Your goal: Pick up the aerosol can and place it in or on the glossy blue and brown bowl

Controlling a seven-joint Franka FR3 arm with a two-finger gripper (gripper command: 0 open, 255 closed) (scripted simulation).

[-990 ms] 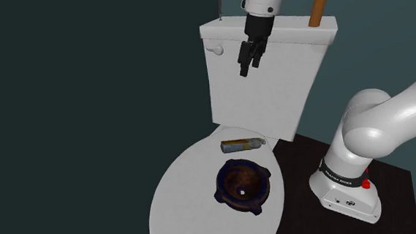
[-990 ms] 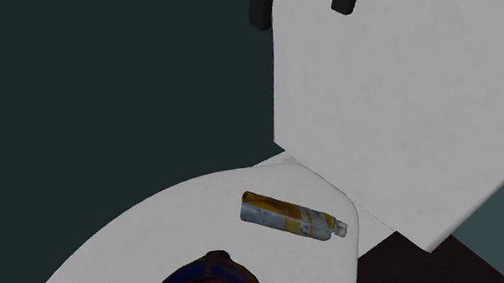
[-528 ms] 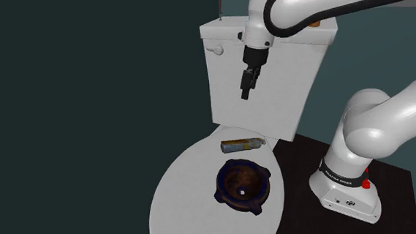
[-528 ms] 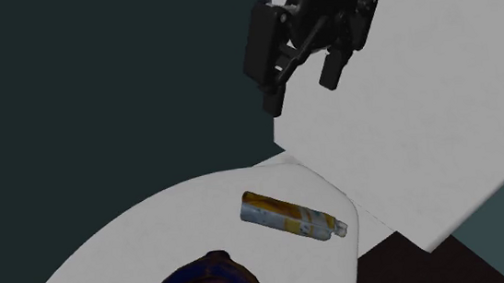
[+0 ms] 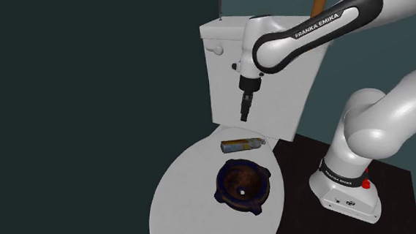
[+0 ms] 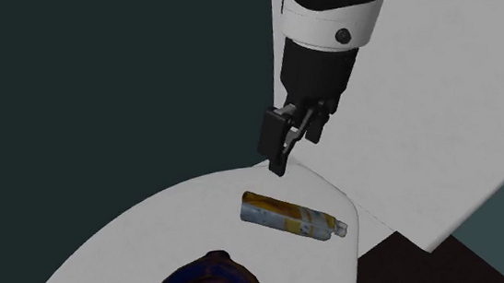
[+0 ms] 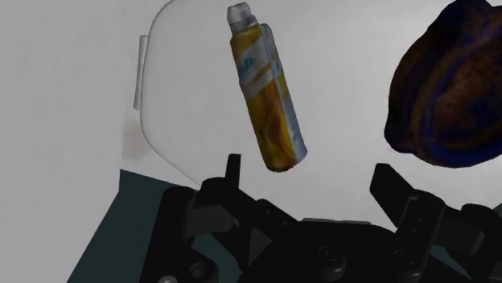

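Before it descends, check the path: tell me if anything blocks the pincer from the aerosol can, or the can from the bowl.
Nothing visible does. The open pincer hangs above the can, which lies flat on the white toilet lid; bare lid separates can and bowl.

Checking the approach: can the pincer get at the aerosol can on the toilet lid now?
Probably yes: the open pincer hangs above the aerosol can, which lies free; the bowl sits apart from it.
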